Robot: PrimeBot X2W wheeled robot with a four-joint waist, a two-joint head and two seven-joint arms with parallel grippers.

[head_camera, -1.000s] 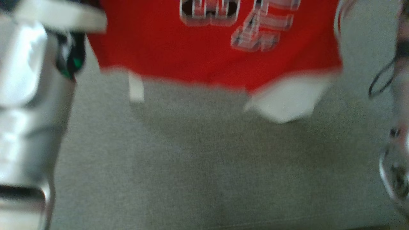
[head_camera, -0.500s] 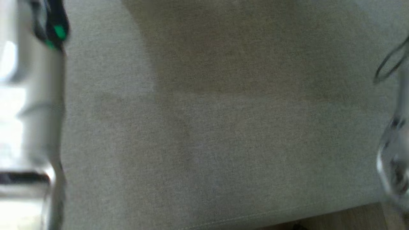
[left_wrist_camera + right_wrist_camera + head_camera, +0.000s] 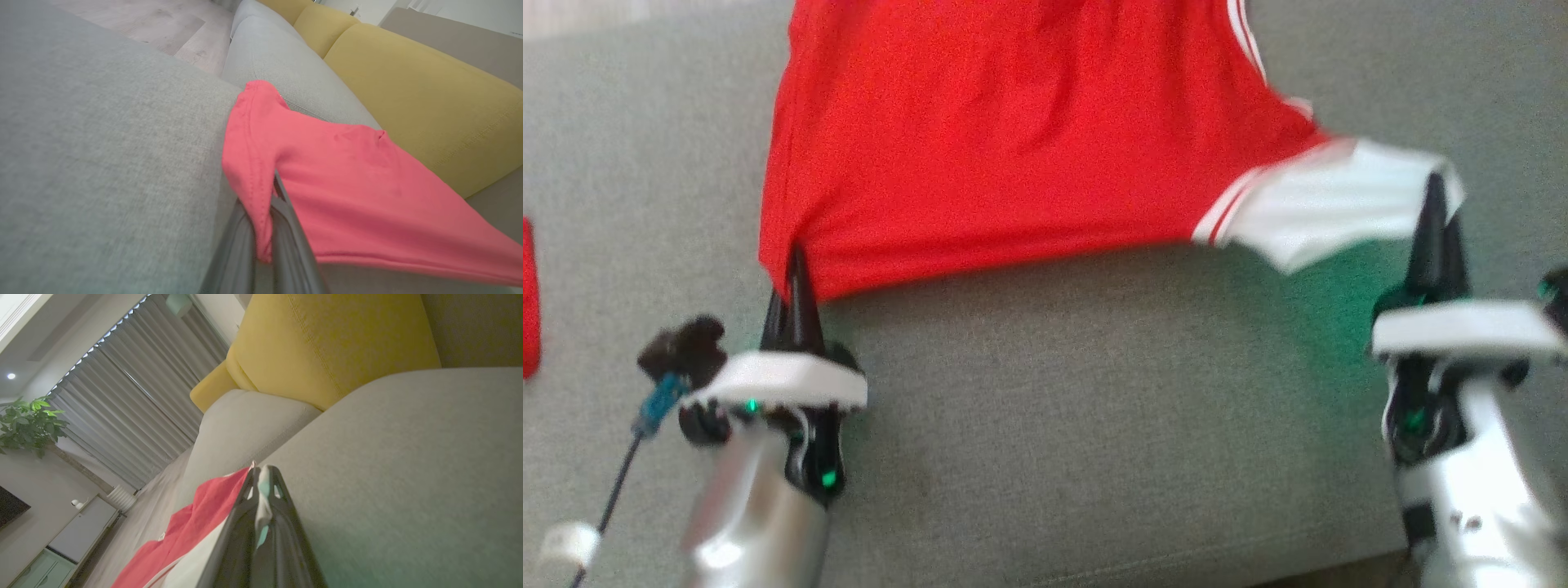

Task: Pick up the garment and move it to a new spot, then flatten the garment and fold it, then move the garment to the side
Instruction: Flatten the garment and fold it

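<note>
The garment (image 3: 1021, 139) is a red jersey with white striped sleeves, spread over the grey sofa seat (image 3: 1094, 425). My left gripper (image 3: 795, 273) is shut on its near left corner, and red cloth (image 3: 261, 204) is pinched between the dark fingers in the left wrist view. At the near right, my right gripper (image 3: 1433, 200) is shut on the white sleeve (image 3: 1331, 200). White cloth (image 3: 263, 506) runs between its fingers in the right wrist view, with the red body (image 3: 188, 526) trailing off to the left. The stretch of garment between both grips hangs slightly raised.
Yellow back cushions (image 3: 408, 81) rise behind the seat. A second red item (image 3: 529, 302) lies at the far left edge. The sofa's front edge (image 3: 1258, 572) runs along the bottom. Wood floor (image 3: 163, 24), curtains (image 3: 135, 412) and a plant (image 3: 28, 424) surround the sofa.
The head camera has hardly moved, but the arms and the garment have. Both grippers now show at the garment's near corners; earlier blurred forearms, the red jersey and, briefly, bare seat were in view.
</note>
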